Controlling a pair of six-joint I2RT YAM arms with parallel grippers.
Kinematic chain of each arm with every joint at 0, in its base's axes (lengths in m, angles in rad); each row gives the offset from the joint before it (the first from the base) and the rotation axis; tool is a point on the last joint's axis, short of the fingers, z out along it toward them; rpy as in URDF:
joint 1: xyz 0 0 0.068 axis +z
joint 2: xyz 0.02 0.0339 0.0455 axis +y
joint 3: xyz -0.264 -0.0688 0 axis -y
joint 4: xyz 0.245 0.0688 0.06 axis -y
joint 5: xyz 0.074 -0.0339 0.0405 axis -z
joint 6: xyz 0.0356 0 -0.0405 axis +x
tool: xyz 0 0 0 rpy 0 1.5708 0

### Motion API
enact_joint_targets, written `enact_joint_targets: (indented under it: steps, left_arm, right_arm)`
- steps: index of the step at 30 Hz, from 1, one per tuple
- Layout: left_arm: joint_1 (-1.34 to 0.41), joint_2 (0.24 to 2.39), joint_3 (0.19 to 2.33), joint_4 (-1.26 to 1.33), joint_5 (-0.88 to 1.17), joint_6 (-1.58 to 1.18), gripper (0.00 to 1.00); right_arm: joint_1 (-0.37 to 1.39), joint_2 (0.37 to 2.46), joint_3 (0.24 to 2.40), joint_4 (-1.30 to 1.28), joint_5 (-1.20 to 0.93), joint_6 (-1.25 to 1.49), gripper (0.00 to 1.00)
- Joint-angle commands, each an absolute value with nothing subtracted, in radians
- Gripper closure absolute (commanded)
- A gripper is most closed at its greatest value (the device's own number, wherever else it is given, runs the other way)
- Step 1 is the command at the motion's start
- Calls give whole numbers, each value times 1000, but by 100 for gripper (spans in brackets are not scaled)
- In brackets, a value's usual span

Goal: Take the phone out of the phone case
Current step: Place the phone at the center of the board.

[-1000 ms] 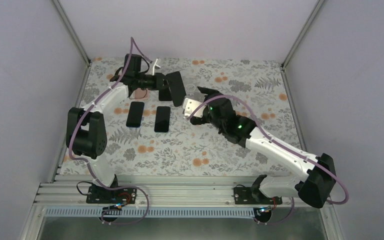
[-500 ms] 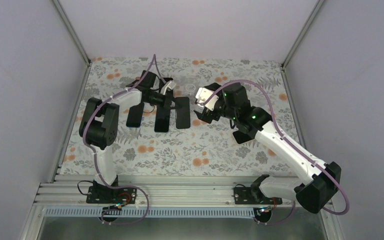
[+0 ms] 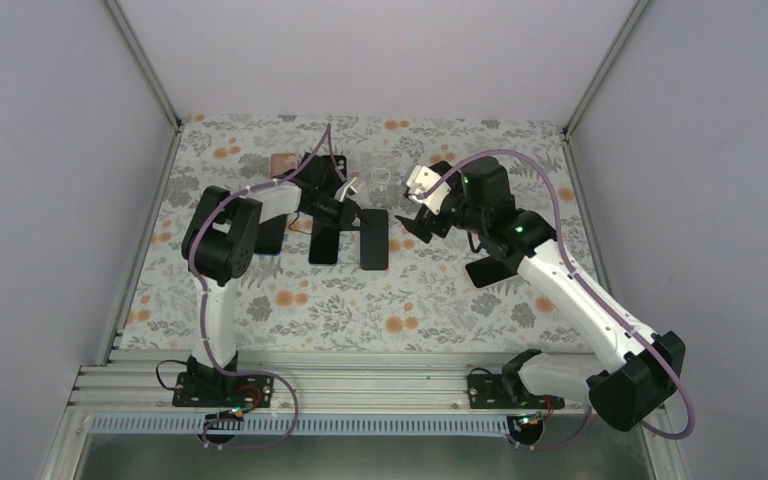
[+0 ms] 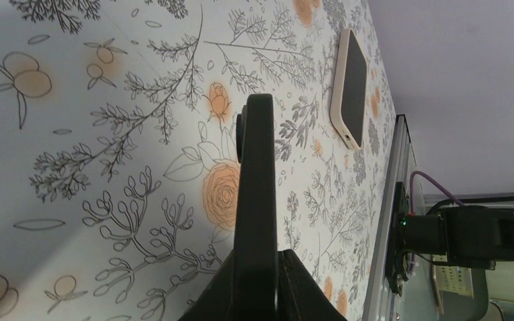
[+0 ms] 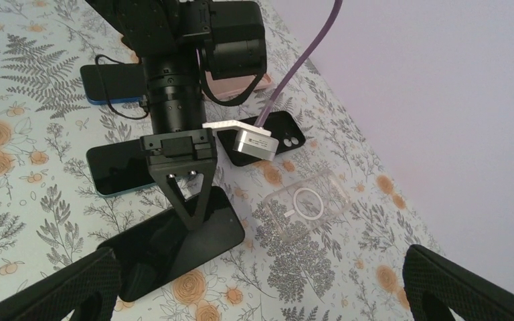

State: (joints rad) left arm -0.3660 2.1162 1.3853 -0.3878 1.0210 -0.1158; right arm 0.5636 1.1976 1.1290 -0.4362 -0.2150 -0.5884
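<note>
The black phone [image 3: 373,240] is held tilted above the flowered table, bare of any case. My left gripper [image 3: 348,216] is shut on its left long edge. In the left wrist view the phone [image 4: 258,167] runs edge-on out from between the closed fingers [image 4: 288,281]. The clear phone case [image 5: 301,204], marked with a white ring, lies empty on the table just beyond the phone [image 5: 174,251]; from above the case [image 3: 380,178] is faint. My right gripper [image 3: 422,205] hangs open above the table to the right of the phone and touches nothing.
Left of the held phone lie another black phone [image 3: 325,238] and a blue-cased phone [image 3: 270,232]. A pink case [image 3: 282,163] sits at the back. A beige-cased phone [image 3: 487,270] lies under the right arm. The aluminium rail [image 3: 360,385] bounds the near edge.
My left arm swung the black phone down from the back and holds it above the table to the right of the two other phones. My right gripper moved a little rightward, staying open.
</note>
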Motion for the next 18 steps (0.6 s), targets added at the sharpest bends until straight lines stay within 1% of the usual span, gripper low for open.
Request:
enact_joint_targets:
  steps: [1,8,18]
  left_arm:
    - [-364,2136,1431,-330,1059,-140,90]
    - [-364,2181,1443,-320,1030,-166,87]
    - [-364,2242,1462,-264,1027,-234,89]
  right_arm:
    - [553,1173,1151,-438,-255,-558,1]
    - [553,1172,1149,-438,-256,-555,1]
    - [551,1172,1142,-440,-254,-556,1]
